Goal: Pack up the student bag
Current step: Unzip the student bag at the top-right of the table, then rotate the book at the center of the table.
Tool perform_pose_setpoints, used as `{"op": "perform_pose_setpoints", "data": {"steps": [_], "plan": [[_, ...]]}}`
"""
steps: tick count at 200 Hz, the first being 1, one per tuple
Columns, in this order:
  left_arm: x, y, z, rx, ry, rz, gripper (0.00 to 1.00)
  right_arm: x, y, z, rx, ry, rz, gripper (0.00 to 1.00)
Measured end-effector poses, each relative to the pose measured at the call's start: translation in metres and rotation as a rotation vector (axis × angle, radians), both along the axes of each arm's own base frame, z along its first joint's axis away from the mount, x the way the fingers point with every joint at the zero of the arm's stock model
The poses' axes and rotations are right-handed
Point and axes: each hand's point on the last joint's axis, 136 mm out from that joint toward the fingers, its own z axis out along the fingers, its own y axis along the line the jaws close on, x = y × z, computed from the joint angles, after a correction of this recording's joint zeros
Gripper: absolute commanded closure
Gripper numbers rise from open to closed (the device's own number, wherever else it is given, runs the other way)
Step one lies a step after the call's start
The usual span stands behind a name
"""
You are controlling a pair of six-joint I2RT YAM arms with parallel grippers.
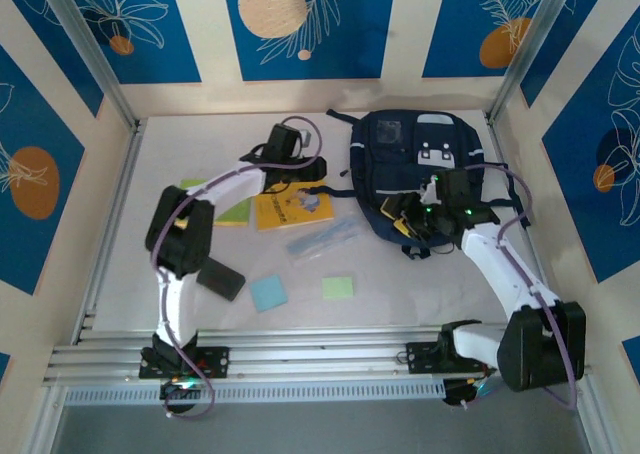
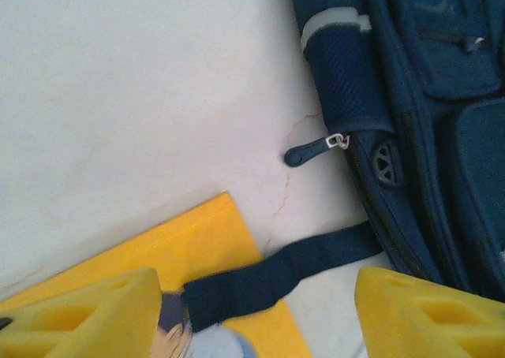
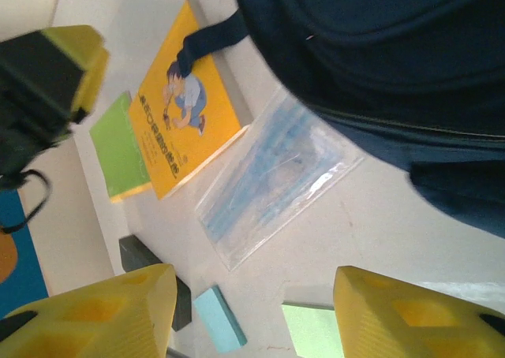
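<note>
The student bag point(image 1: 420, 164), dark navy, lies flat at the back right of the table. In the left wrist view its side point(image 2: 410, 121) runs down the right edge, with a zipper pull point(image 2: 316, 149) on the table and a dark strap point(image 2: 276, 275) trailing onto a yellow book point(image 2: 189, 247). My left gripper point(image 1: 290, 169) point(image 2: 256, 318) is open above that strap, gripping nothing. My right gripper point(image 1: 425, 214) point(image 3: 256, 318) hovers open at the bag's near edge point(image 3: 379, 58), with nothing in it.
Left of the bag lie the yellow book point(image 1: 293, 209) point(image 3: 185, 106), a green book point(image 1: 235, 211) point(image 3: 118, 149) and a clear pouch with blue contents point(image 1: 322, 239) point(image 3: 272, 177). Nearer are a blue pad point(image 1: 268, 293), a green pad point(image 1: 338, 287) and a black block point(image 1: 222, 279).
</note>
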Motion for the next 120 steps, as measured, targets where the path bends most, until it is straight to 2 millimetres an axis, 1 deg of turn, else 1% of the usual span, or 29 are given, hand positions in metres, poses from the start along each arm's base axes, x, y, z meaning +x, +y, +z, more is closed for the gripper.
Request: {"op": "perform_pose_setpoints", "data": {"steps": [12, 25, 34, 45, 64, 73, 94, 110, 120], "plan": [[-0.001, 0.012, 0.018, -0.006, -0.034, 0.007, 0.31, 0.004, 0.012, -0.004, -0.008, 0.014, 0.030, 0.45], [0.004, 0.022, 0.033, -0.008, -0.073, 0.008, 0.31, 0.007, 0.028, -0.010, -0.013, 0.031, 0.060, 0.45], [0.008, 0.029, 0.037, -0.007, -0.087, 0.005, 0.31, 0.010, 0.039, -0.015, -0.012, 0.042, 0.078, 0.45], [0.014, 0.037, 0.034, 0.000, -0.086, 0.003, 0.30, 0.012, 0.054, -0.022, -0.017, 0.053, 0.102, 0.45], [0.027, 0.049, 0.016, 0.014, -0.063, -0.001, 0.31, 0.018, 0.081, -0.034, -0.015, 0.067, 0.138, 0.45], [0.033, 0.053, 0.004, 0.019, -0.046, -0.002, 0.30, 0.022, 0.093, -0.040, -0.015, 0.069, 0.150, 0.45], [0.042, 0.064, -0.030, 0.034, 0.025, 0.005, 0.31, 0.034, 0.120, -0.056, -0.005, 0.082, 0.176, 0.44], [0.046, 0.071, -0.055, 0.043, 0.083, 0.013, 0.30, 0.043, 0.136, -0.068, 0.004, 0.095, 0.185, 0.44], [0.047, 0.075, -0.065, 0.047, 0.106, 0.019, 0.31, 0.048, 0.143, -0.076, 0.010, 0.100, 0.186, 0.44]]}}
